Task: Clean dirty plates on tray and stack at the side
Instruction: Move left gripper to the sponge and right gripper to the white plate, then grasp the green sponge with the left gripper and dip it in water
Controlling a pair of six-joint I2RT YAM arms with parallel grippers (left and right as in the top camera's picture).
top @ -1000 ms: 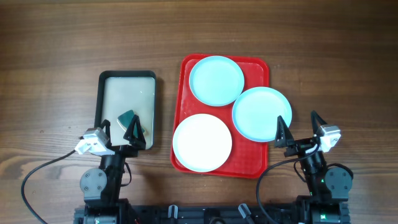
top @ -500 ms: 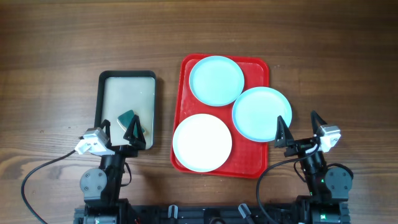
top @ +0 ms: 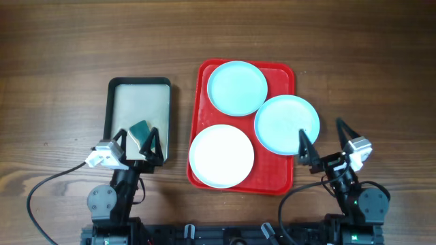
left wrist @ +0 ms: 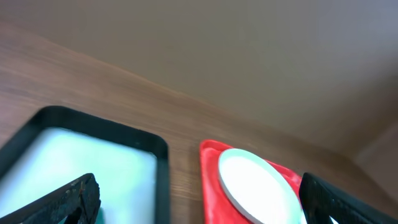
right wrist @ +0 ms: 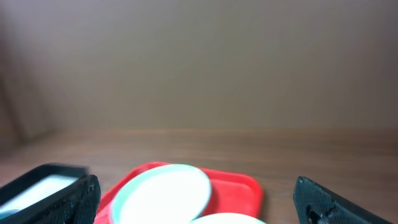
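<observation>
Red plastic rectangular tray [top: 201, 102] carries all three smooth round plates: white plate [top: 221, 156], far pale blue plate [top: 237, 88], right pale blue plate [top: 287, 123]. My left gripper [top: 137, 133] and right gripper [top: 320, 129] flank it, jaws spread, empty. The right pale blue plate overhangs its rim; I judge a nudge could tip it off.

- The left wrist view is soft and out of focus. The black-rimmed tray [left wrist: 163, 152], the red tray [left wrist: 208, 155] and the far pale blue plate [left wrist: 255, 183] all run off its bottom edge.
- The fingers [left wrist: 65, 199] of the left gripper [left wrist: 199, 186] show there only as dark tips in the bottom corners.
- The right wrist view is blurred too. A pale plate [right wrist: 165, 190] is cut by the bottom edge, and its colour is unclear.
- Overhead, a small teal object [top: 139, 127] sits partly hidden by the left gripper and is too small to identify.
- One finger of the right gripper [top: 320, 128] covers a bit of rim on the nearest pale blue plate [top: 283, 122].
</observation>
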